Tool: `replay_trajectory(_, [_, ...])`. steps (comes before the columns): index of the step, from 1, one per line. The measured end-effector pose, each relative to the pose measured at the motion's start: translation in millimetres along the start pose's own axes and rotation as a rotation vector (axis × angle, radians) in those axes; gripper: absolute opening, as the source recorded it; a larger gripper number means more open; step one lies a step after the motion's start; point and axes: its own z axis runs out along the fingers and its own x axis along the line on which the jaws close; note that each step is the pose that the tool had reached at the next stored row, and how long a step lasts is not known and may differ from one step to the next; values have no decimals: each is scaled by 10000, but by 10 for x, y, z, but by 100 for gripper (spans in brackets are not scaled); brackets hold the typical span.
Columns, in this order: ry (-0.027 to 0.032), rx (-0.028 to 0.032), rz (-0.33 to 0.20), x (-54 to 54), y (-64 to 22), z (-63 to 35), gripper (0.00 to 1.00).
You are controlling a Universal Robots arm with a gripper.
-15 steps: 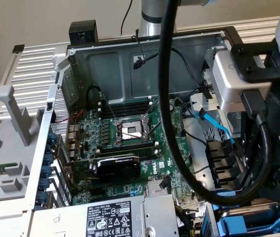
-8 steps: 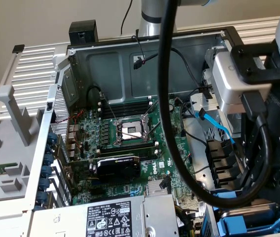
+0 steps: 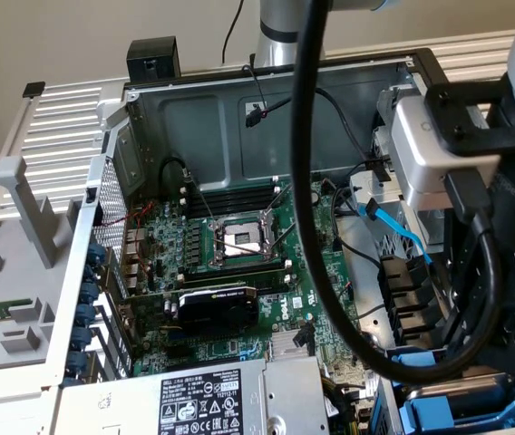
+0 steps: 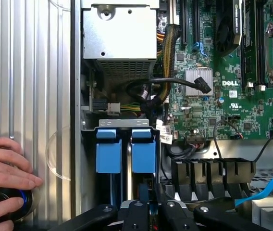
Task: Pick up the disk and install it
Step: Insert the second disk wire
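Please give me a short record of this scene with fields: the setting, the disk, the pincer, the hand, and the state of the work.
setting: open computer case, motherboard exposed
disk: blue-framed drive in the bay at the case's corner, blue carrier tabs upright
pincer: pincer shut, directly above the drive bay
hand: a person's hand on a round blue-ringed button beside the case
work: disk sits in the bay; whether fully seated cannot be told
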Motion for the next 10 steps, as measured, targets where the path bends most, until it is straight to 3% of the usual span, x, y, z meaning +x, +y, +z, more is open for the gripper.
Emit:
replay_trajectory(6, [0,1,-1,3,-3,0,16])
replay_trajectory(10, [-57,1,-5,2,1,-27,16])
